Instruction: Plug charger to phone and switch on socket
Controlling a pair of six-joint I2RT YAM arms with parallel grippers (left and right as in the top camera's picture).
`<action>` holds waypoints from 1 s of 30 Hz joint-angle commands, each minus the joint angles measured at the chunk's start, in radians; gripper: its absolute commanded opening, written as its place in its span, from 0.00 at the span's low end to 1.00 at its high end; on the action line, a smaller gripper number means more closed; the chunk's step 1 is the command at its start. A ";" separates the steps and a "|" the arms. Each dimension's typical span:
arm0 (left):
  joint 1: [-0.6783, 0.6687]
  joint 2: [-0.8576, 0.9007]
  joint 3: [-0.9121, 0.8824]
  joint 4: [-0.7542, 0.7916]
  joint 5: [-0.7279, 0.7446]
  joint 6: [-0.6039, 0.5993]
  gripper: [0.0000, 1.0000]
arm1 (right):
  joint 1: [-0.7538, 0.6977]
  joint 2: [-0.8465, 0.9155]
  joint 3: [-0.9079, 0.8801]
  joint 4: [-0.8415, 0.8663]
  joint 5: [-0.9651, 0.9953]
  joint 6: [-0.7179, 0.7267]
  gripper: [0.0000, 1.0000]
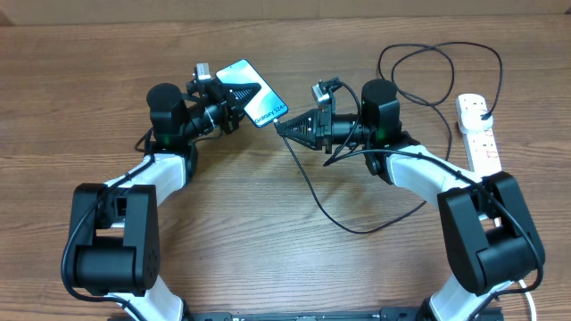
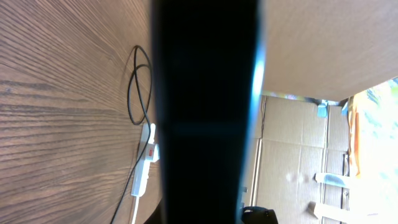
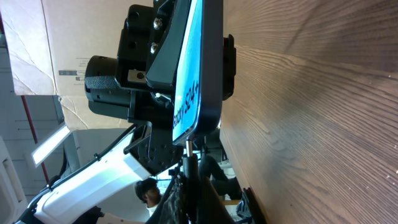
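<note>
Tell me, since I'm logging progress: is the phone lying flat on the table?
No, the left gripper holds the phone raised off the table, facing the charger in the right gripper.

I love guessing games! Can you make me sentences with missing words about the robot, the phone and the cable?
The left gripper holds the ____ up off the table.
The right gripper holds the tip of the black ____ at the phone's end.
The charger's plug sits in the white socket, near the ____ arm.
Missing words: phone; charger; right.
</note>
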 commanded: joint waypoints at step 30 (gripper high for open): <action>-0.011 -0.010 0.013 0.023 0.193 0.163 0.04 | -0.006 0.000 0.003 -0.005 -0.022 0.006 0.04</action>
